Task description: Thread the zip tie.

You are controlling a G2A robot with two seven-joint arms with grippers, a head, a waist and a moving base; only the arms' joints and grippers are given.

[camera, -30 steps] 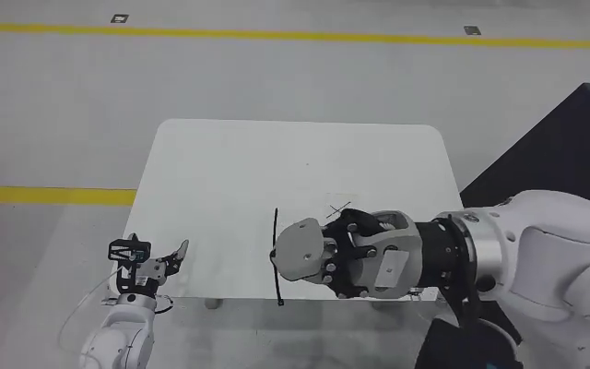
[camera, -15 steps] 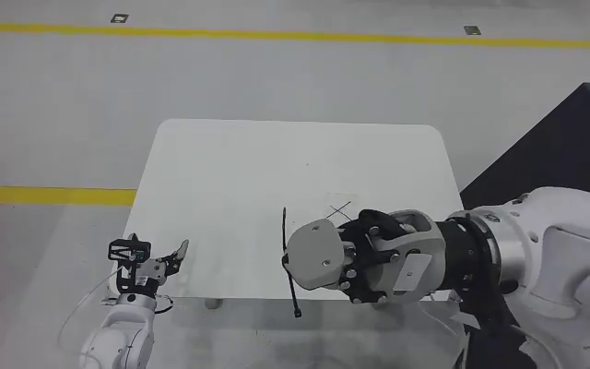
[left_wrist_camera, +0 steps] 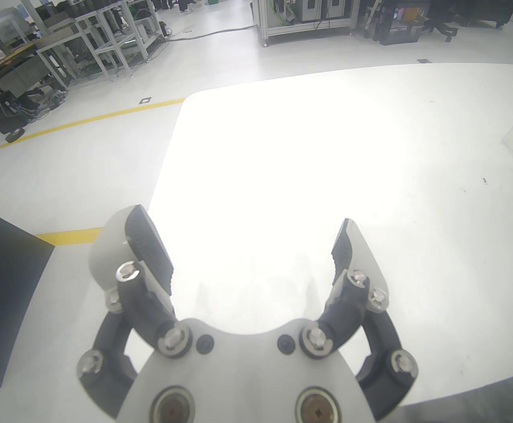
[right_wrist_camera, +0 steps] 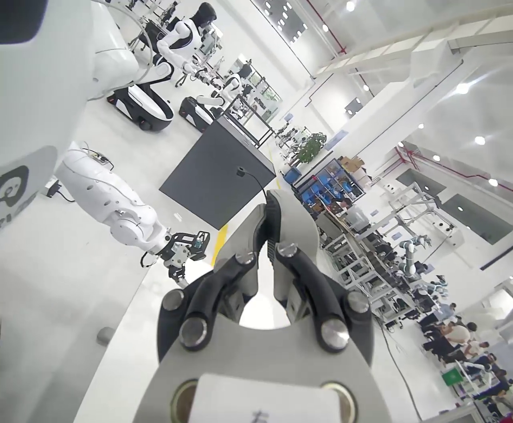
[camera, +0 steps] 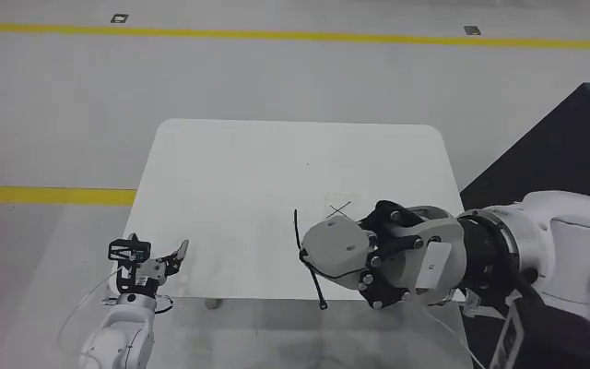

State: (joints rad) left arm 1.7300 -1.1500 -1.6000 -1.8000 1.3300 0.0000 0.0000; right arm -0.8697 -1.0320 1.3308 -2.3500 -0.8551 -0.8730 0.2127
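Top view: white table (camera: 277, 166) with rounded corners on grey floor (camera: 83, 111), yellow lines (camera: 277, 35) beyond the far edge and off the left side. Thin pencilled cross (camera: 339, 208) on the tabletop, right of centre. Dark panel (camera: 553, 148) off the right corner. Left wrist view: metal racks (left_wrist_camera: 100, 40) and cabinets at the back of a workshop hall. Right wrist view: other white robots (right_wrist_camera: 180, 32), shelving, a potted plant (right_wrist_camera: 310, 146), ceiling lights high up.

Right gripper (camera: 307, 257) above the near edge, right of centre, jaws pressed together on the zip tie (camera: 318, 290). Black strip running roughly far to near, pinched about mid-length, both ends sticking out past the fingers (right_wrist_camera: 296, 224), near end reaching past the table edge as seen from the top. From the right wrist, zip tie (right_wrist_camera: 256, 181) curving out beyond the tips to its small square head.

Left gripper (camera: 175, 254) at the near left corner, well apart from the zip tie. Jaws spread wide, ribbed pads (left_wrist_camera: 148, 240) facing each other over bare tabletop, holding nothing.
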